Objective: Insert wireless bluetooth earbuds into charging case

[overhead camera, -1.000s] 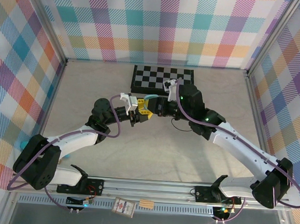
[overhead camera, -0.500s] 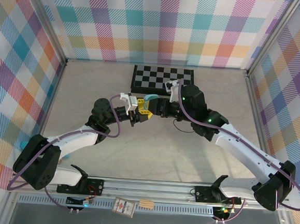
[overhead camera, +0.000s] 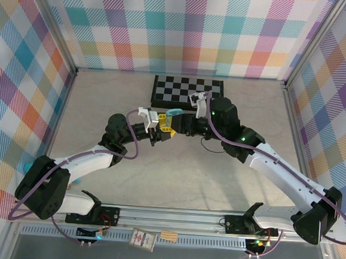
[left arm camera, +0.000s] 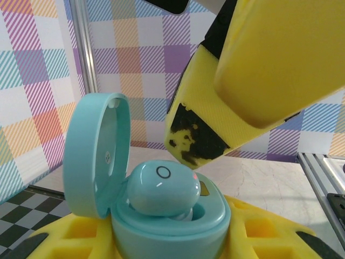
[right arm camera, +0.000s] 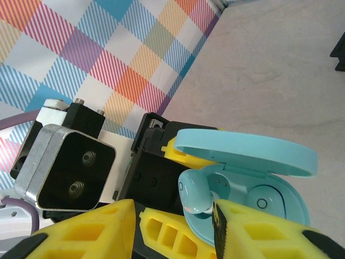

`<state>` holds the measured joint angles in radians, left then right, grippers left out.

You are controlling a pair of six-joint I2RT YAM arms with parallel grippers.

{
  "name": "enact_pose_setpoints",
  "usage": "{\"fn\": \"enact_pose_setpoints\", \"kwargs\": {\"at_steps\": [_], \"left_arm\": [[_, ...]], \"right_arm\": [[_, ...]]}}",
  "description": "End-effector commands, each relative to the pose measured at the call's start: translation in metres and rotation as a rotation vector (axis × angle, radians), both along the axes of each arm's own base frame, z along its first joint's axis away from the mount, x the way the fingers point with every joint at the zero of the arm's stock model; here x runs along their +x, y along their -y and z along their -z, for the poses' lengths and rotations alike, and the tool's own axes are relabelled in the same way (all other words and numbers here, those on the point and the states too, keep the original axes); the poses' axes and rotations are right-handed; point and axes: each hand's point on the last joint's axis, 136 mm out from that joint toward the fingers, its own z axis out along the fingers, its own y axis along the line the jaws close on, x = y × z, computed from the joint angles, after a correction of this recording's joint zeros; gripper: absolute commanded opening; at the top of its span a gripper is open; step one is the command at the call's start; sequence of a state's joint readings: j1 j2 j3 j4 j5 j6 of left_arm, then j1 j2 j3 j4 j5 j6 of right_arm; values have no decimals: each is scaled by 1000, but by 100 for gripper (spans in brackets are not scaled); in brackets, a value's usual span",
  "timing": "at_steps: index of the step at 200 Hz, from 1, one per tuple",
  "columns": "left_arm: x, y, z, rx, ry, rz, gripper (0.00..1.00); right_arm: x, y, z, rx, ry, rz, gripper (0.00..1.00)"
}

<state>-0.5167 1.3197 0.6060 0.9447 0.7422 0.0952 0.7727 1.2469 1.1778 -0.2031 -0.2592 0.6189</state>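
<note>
No words or numbers can be read; a small ring mark stands on the teal earbud [left arm camera: 161,189] in the charging case [left arm camera: 167,237]

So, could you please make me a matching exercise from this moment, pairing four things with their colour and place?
Things:
1. charging case
2. earbud
3. checkerboard
4. right fingers

Descriptions:
A. black and white, at the far edge of the table
B. teal, marked with a small ring, lying in the open case
C. yellow, parted, close over the case
D. teal, lid up, gripped between the left fingers

Pairs: 1-D, 2-B, 3-A, 4-C
</note>
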Motion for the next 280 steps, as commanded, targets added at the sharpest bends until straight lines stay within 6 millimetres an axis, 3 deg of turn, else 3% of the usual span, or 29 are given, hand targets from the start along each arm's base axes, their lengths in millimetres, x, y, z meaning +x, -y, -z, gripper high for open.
{"fn": "enact_pose_setpoints", "kwargs": {"at_steps": [1,126,186,222,252,280], "left_arm": [[-8,4,-22,-34,82,29,33],[-5,6,-22,-35,83,34,33],[-8,4,-25,-37,90,31,33],[-9,3,-23,-34,90,28,33],[-11,3,-22,-30,89,34,32],[-13,2,-23,-20,92,37,32]], "right_arm": [[-1,-7,-14,25,28,-41,43],[-13,-7,-19,48,18,-83,40],[-9,15,-23,-10,73,11,44],[-15,25,-40,2,150,17,47],[-3,38,-53,-23,191,114,50],[22,43,-44,-151,152,210,49]]}}
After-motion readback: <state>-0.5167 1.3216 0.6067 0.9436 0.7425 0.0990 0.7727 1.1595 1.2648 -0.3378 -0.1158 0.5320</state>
